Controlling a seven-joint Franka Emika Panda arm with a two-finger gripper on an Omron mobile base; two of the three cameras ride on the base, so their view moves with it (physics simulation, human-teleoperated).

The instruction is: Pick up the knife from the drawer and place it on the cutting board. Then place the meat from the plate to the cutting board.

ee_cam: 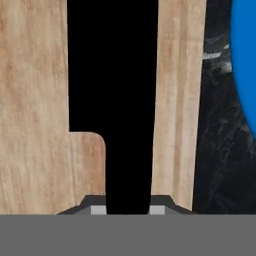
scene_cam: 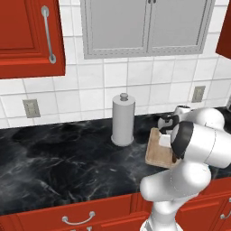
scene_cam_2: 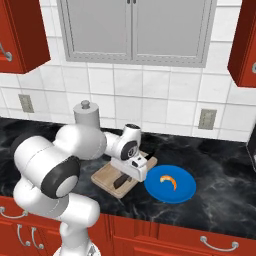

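Claw (ee_cam: 128,210) clamped on slender black knife (ee_cam: 112,100), over tan cutting board (ee_cam: 30,125)

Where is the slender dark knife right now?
The slender dark knife is shut in the gripper directly over the light tan wooden cutting board, left of the round blue plate in the right base view.
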